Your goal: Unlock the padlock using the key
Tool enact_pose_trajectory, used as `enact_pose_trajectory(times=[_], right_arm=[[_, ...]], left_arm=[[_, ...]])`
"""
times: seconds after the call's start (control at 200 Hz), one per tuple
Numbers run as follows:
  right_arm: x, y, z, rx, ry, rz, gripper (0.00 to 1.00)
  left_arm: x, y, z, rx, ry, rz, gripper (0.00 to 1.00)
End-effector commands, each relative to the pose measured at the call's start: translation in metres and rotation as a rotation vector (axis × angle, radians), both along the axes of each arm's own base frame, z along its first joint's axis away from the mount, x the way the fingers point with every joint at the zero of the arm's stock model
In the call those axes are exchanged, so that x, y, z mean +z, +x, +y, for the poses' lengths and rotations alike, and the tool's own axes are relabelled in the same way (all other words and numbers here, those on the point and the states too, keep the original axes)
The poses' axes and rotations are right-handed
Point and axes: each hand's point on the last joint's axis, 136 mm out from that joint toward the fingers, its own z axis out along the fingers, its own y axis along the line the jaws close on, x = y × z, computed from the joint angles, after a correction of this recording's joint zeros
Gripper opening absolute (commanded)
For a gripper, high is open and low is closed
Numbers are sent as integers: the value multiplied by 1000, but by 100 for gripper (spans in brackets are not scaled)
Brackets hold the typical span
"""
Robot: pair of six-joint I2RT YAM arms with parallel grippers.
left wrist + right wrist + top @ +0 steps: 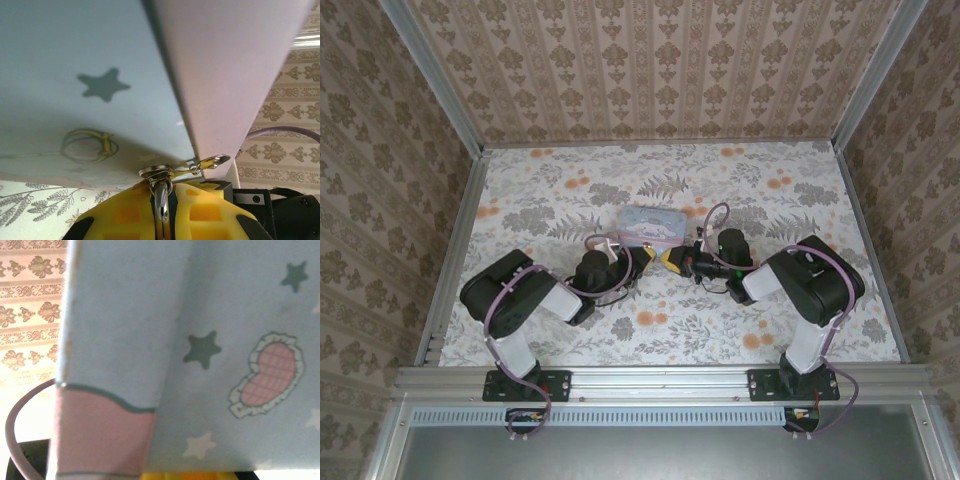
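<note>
My left gripper (162,189) has its yellow fingers shut on a thin silver metal piece with a ring through it, which looks like the padlock (161,204). It sits right under the lower corner of the pale blue cartoon tin (90,75). A small silver clasp (215,161) sticks out from that corner. From above, the left gripper (642,258) and right gripper (672,259) meet at the tin's (652,224) near edge. In the right wrist view the yellow fingers (190,476) peek in below the tin's wall (210,340), shut.
The tin stands mid-table on a floral cloth (560,190). Patterned walls (650,60) close in the back and both sides. A metal rail (660,380) runs along the near edge by the arm bases. A purple cable (12,425) loops near the right wrist.
</note>
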Motion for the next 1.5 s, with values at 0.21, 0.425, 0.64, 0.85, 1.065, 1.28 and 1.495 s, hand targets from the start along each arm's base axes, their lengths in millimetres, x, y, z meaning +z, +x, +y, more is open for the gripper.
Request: enact_pose_trajectory(times=[0.21, 0.425, 0.64, 0.85, 1.065, 1.28, 1.495], right_arm=[[38, 11, 8, 40, 49, -206, 0], [34, 4, 6, 90, -57, -283, 0], [47, 2, 14, 114, -51, -325, 0], [49, -10, 28, 163, -61, -371, 0], [47, -18, 24, 155, -179, -454, 0], [44, -13, 11, 107, -320, -509, 0], [53, -9, 16, 91, -297, -538, 0]], left_arm=[[51, -94, -36, -506, -156, -46, 0], [54, -96, -35, -509, -161, -50, 0], [51, -97, -35, -511, -158, -42, 0], [50, -97, -35, -503, -155, -40, 0], [43, -96, -34, -491, -145, -23, 0], [40, -96, -36, -492, -139, -16, 0], [40, -97, -39, -498, -140, -17, 0]])
